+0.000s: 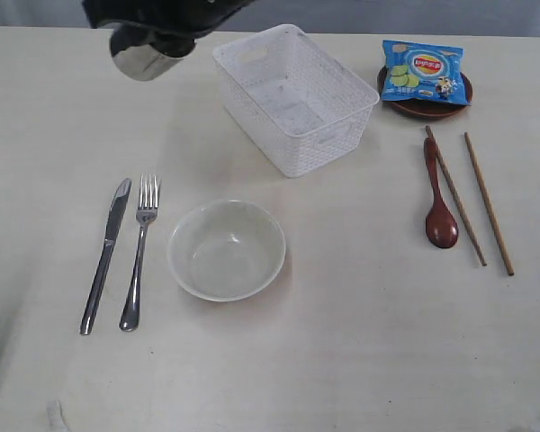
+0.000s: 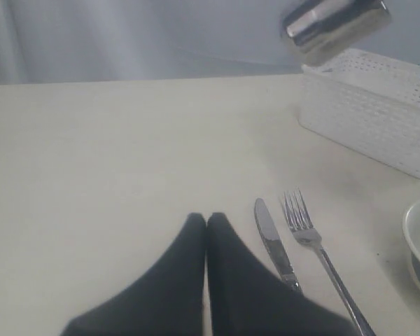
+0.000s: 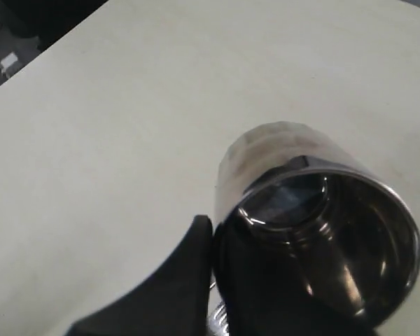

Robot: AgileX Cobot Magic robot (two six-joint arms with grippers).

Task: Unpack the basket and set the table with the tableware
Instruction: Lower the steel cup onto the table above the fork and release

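Note:
My right gripper (image 1: 157,34) reaches across to the far left of the table (image 1: 360,360) and is shut on the steel mug (image 1: 148,56), which hangs tilted in the air; up close the mug (image 3: 315,231) has its rim pinched next to one dark finger (image 3: 189,280). The white basket (image 1: 315,148) looks empty. Knife (image 1: 106,255) and fork (image 1: 139,252) lie left of the off-white bowl (image 1: 227,249). Wooden spoon (image 1: 439,202) and two chopsticks (image 1: 489,202) lie at the right. My left gripper (image 2: 207,218) is shut and empty over bare table beside the knife (image 2: 273,245) and fork (image 2: 315,245).
A blue chips packet (image 1: 423,72) lies on the small brown plate (image 1: 427,108) at the back right. The basket (image 2: 378,112) stands beyond the fork in the left wrist view, with the mug (image 2: 334,24) hanging above its far left corner.

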